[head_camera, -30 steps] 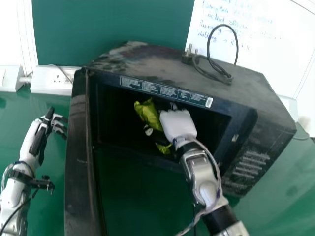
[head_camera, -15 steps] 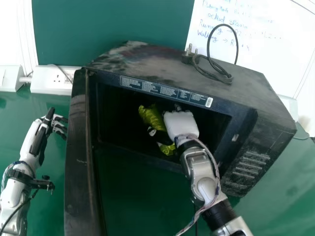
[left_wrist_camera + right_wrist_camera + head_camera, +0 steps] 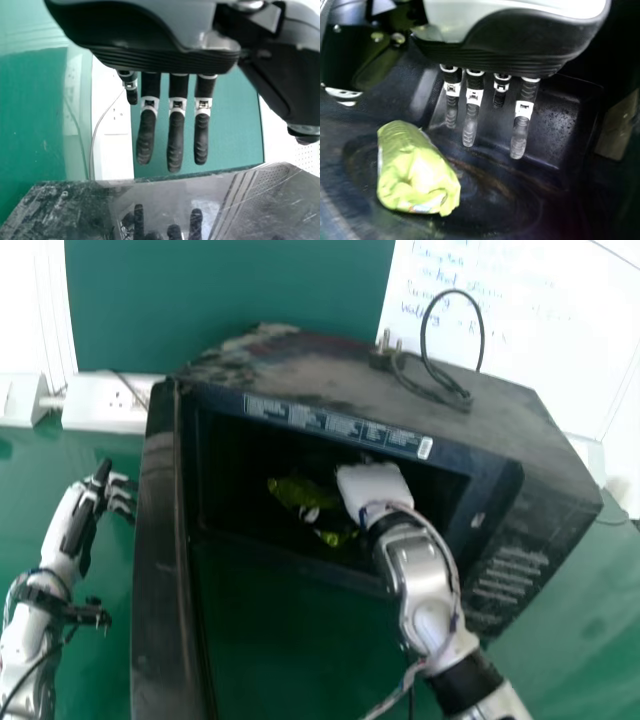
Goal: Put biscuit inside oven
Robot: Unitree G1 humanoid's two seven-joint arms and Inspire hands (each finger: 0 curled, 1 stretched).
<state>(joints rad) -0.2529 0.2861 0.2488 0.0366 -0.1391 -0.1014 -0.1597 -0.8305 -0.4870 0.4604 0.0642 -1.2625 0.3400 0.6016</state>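
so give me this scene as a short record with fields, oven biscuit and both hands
oven: microwave, door open
biscuit: green packet lying on the oven floor
right hand: inside the oven, fingers extended, apart from the packet
left hand: outside, left of the door, open
on top of oven: power cord with plug

The biscuit packet [image 3: 415,175] was yellow-green. The oven [image 3: 300,375] was black, mottled grey on top. The counter [image 3: 550,650] was green; the socket panel [image 3: 95,410], white; the power cord [image 3: 425,330], black.
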